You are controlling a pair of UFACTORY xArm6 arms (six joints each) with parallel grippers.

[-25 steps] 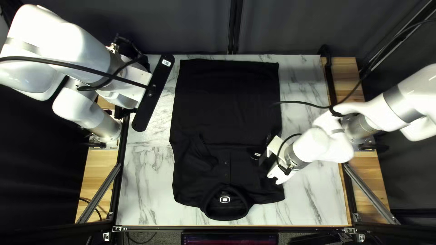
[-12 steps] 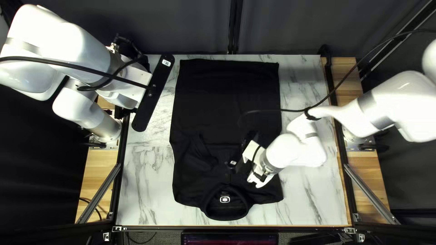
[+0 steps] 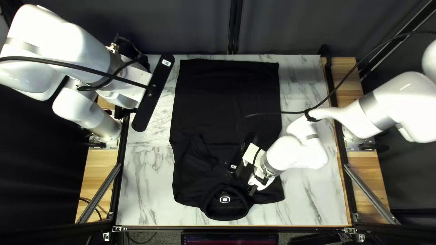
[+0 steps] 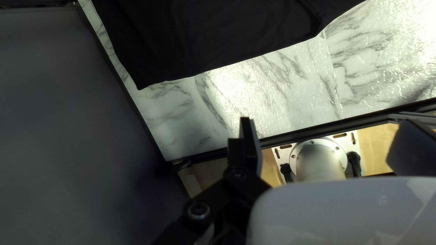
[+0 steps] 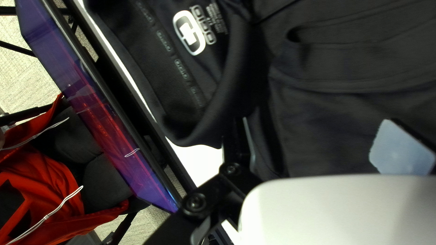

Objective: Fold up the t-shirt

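Right tool (image 3: 254,183): spread, its two fingers apart, with black cloth visible in the gap. It is positioned above the near right part of the shirt (image 3: 227,104), to the right of the collar (image 3: 245,202). Whether it touches the cloth cannot be determined. In the right wrist view, one finger (image 5: 237,145) is beside the collar, which has a white emblem (image 5: 189,32) inside it.

The shirt is black and lies laid out on the marble-patterned tabletop (image 3: 145,186). The collar faces the near edge; the body extends toward the far edge. A buttoned front strip (image 3: 226,169) runs from the collar along the middle. A raised fold (image 3: 202,152) lies on the left part of the shirt.

Right arm (image 3: 297,152): extends in from the right edge, over the shirt's right border.

Left tool (image 3: 129,86): spread, fingers apart. It is located by the far left part of the tabletop, apart from the shirt. A black plate (image 3: 153,93) is mounted on it, slanted over the marble surface. The left arm (image 3: 75,47) stands at the left edge.

A screen (image 3: 229,239) is just beyond the near edge. Past it, the right wrist view shows part of a person (image 5: 66,181) in red clothing with white cords. A dark curtain (image 3: 290,27) hangs behind the far edge.
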